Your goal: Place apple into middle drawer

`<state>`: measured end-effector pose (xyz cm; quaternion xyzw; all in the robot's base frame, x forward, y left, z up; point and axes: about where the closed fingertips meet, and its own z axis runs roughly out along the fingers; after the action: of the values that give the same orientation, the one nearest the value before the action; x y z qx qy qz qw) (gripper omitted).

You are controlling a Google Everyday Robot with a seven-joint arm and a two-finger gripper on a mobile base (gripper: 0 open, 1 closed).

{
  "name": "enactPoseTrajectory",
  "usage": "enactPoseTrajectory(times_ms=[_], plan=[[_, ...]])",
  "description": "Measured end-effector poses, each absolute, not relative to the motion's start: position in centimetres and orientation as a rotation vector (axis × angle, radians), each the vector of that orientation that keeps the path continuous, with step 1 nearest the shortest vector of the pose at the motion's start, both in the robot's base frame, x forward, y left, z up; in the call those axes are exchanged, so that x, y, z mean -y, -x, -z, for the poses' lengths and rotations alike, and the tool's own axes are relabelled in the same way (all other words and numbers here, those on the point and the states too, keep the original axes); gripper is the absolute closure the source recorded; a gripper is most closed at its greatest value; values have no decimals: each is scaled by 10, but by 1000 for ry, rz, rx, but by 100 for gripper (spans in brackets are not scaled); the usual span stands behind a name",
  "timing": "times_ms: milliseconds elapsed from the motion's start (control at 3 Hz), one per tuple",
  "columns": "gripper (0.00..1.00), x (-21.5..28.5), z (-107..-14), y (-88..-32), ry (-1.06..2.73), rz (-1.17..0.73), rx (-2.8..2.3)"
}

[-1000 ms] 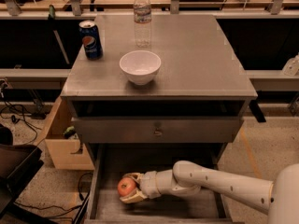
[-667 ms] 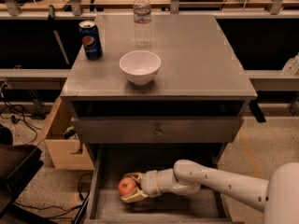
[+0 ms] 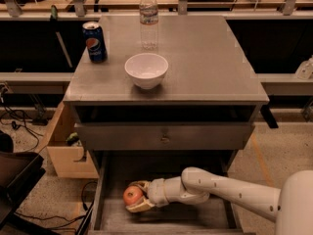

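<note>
Gripper [image 3: 133,198] sits low inside the middle drawer [image 3: 99,196], which is pulled out below the counter's [image 3: 215,72] front edge. Arm [image 3: 230,192] comes in from the right. Fingers [image 3: 140,207] narrow, opening top and bottom around the apple [image 3: 132,195]. Apple is w/in the drawer's left half, approx under the white bowl; can't tell if it touches the drawer floor. Shut drawer front w/ knob [image 3: 164,137] lies btwn counter top and open drawer. On top: white bowl [image 3: 146,70] near front edge, left of ctr; Pepsi can [image 3: 95,42] by left edge; water bottle [image 3: 148,19] near back edge.
</note>
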<state>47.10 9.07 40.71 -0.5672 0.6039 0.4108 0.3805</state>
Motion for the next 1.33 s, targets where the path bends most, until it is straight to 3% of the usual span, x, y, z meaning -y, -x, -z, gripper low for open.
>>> enactPoseTrajectory(times_ms=[1000, 1333], plan=[[16, -96, -407, -468, 1452, -1060, -1536], [0, -98, -407, -467, 1454, -1064, -1534]])
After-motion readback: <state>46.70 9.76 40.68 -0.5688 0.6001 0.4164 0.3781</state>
